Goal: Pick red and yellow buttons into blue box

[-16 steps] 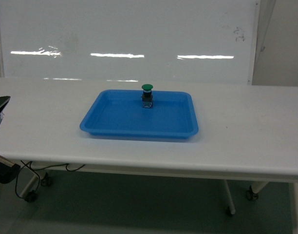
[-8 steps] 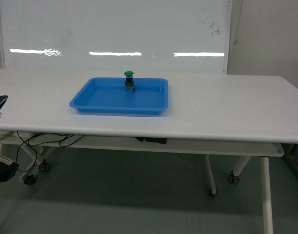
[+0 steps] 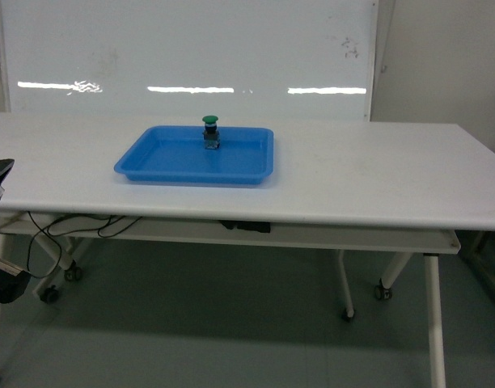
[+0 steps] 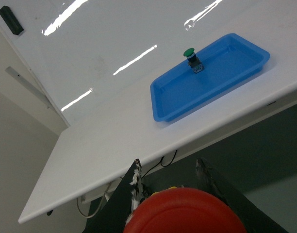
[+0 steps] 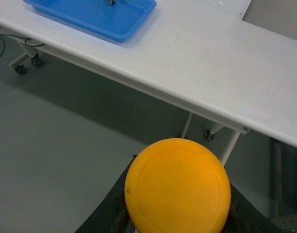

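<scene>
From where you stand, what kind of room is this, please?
Probably an office or lab test room: a wall whiteboard, a white folding table on casters, and a blue tray holding one green button.

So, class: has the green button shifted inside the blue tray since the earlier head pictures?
No. The green button sits against the tray's far rim, as before. Only the camera has backed away, so tray and table look smaller.
</scene>
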### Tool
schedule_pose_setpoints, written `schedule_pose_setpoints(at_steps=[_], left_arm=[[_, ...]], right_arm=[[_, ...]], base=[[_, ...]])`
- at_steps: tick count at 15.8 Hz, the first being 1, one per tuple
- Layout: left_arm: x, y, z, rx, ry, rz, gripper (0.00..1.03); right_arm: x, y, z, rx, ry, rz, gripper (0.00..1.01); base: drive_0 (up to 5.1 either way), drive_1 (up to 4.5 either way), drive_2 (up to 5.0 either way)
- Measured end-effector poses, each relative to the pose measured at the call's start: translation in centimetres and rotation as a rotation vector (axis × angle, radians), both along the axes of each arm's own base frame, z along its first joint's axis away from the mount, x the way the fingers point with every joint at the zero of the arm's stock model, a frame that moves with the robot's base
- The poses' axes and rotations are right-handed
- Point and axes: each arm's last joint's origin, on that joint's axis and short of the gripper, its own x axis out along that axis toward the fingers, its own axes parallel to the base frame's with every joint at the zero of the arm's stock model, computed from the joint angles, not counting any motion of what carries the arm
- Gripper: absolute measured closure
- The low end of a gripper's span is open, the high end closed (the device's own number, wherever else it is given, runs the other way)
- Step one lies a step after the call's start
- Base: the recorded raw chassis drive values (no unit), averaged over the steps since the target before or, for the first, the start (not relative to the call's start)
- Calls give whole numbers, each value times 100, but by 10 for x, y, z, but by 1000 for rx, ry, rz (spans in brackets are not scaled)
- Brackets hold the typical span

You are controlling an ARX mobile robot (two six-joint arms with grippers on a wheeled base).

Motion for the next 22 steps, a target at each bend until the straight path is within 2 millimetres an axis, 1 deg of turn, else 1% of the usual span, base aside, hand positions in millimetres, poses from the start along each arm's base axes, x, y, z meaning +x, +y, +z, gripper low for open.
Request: schedule_pose_setpoints(at_steps=[2, 12, 18, 22], left_arm=[[0, 0, 0, 0, 0, -1, 74], [0, 1, 0, 0, 0, 6, 74], [0, 1, 0, -1, -2, 6, 74], [0, 0, 0, 0, 1, 4, 74]], right_arm=[[0, 0, 0, 0, 0, -1, 71], [0, 0, -1, 0, 5, 0, 71], [1, 0, -1, 0, 2, 0, 71], [0, 0, -1, 0, 3, 0, 71]], base=[[0, 0, 0], [412, -442, 64], [483, -348, -105], [470, -235, -235]])
